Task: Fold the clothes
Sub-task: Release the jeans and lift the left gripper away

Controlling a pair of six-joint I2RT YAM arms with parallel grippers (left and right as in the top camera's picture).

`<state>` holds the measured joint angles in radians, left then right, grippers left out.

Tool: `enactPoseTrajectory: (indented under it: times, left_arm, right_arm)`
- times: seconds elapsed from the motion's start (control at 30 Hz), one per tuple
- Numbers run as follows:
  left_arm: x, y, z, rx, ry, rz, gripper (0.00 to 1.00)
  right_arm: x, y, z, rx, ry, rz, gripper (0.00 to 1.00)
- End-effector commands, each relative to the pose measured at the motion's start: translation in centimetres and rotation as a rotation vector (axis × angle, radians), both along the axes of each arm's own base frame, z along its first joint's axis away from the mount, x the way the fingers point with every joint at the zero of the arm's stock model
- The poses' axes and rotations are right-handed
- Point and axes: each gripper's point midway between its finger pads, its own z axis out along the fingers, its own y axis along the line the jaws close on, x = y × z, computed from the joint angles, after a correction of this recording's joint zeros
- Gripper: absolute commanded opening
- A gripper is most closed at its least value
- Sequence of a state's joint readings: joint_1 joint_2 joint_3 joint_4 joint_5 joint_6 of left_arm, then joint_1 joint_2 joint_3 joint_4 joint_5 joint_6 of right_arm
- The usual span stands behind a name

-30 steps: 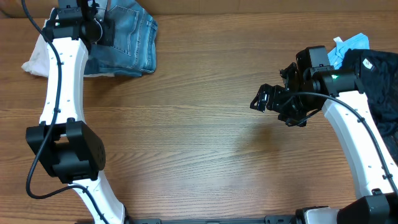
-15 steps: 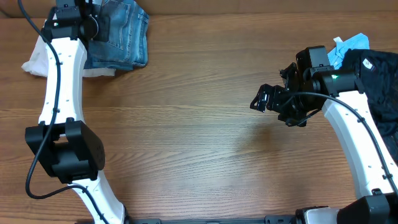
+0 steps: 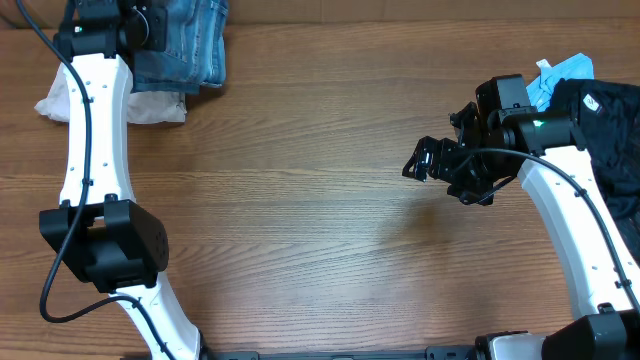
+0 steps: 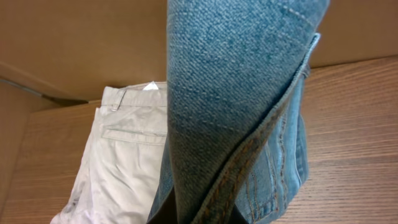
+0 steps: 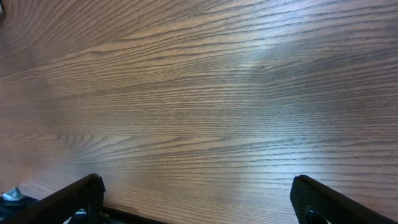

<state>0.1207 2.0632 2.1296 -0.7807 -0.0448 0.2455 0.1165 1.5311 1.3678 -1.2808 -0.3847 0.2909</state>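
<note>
1. Overhead: the left arm [image 3: 95, 110] reaches to the table's [image 3: 300, 220] far left corner. The left gripper [image 3: 148, 28] holds the jeans [image 3: 185, 45] up there, pressed together on the denim. The jeans hang bunched at the top edge, partly cut off by the frame. They overlap the cream trousers [image 3: 155, 105], which stick out below them and on the arm's left side.
2. Overhead, right side: the right gripper [image 3: 420, 160] hovers over bare wood right of centre, jaws spread, holding nothing. It is well apart from the jeans. Behind its arm, at the right edge, lie the black garments [image 3: 610, 120], with a blue cloth [image 3: 565, 70] at their top corner.
3. Left wrist: a thick fold of jeans [image 4: 249, 93] fills the middle, rising from the bottom edge close to the lens, its seam and orange stitching showing. The fingers are all but hidden behind it; the fold comes up from where they meet, pinched. The trousers [image 4: 130, 155] lie flat on the left, with the waistband and a pocket visible. The table [image 4: 354, 124] shows on the right and a brown wall [image 4: 81, 37] behind.
4. Right wrist: the right gripper [image 5: 197, 183] has its two black fingers [image 5: 87, 193] at the bottom corners, far apart. Only the wood-grain table [image 5: 199, 93] lies between them.
</note>
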Motion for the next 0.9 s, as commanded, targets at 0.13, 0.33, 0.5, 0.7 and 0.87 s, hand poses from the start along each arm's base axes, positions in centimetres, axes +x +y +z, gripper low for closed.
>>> enactPoseTrajectory:
  times: [0.13, 0.33, 0.5, 0.7, 0.87]
  left_arm:
    - [-0.5, 2.3, 3.1, -0.051, -0.076, 0.108, 0.06]
    - [-0.9, 4.4, 2.1, -0.076, -0.059, 0.155, 0.06]
    - [-0.4, 6.2, -0.1, -0.077, -0.028, 0.183, 0.08]
    - [1.5, 7.8, -5.2, -0.088, 0.020, 0.201, 0.24]
    - [2.6, 9.4, -7.7, -0.076, 0.024, 0.231, 0.25]
  right_arm:
    - [0.5, -0.3, 0.6, -0.008, -0.024, -0.005, 1.00]
    - [0.4, -0.3, 0.6, -0.008, -0.023, -0.005, 1.00]
    - [0.4, -0.3, 0.6, -0.008, -0.022, -0.005, 1.00]
    - [0.0, -0.3, 0.5, -0.010, -0.005, -0.005, 1.00]
    - [-0.3, -0.4, 0.4, -0.012, 0.010, -0.005, 1.00]
